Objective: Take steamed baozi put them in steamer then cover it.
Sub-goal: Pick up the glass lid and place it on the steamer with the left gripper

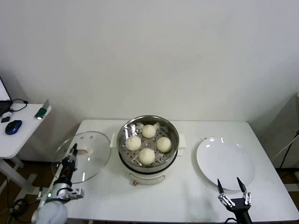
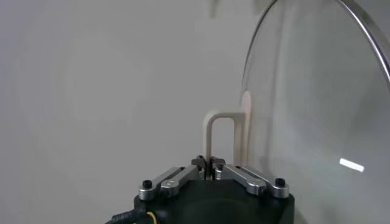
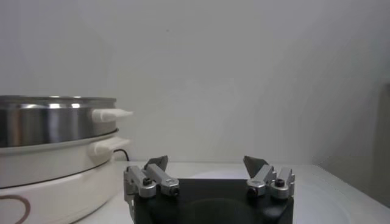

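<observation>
Baozi [image 1: 146, 155] are sitting four together in the steamer [image 1: 174, 129], so only covering remains. Left claw [image 2: 209, 165] is clenching the glass cover's handle [image 2: 220, 135], holding it tilted up beside the pot; right claw [image 1: 231, 190] is idling, released, over the desk [image 1: 187, 196] near the white plate [image 1: 225, 163].

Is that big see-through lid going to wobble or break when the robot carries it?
It looks like glass, so probably stiff but breakable if dropped. The left hand is shut on only the thin handle, so the wide lid may swing or tilt. The smooth glass is likely slippery, which is why the handle is safer.
</observation>
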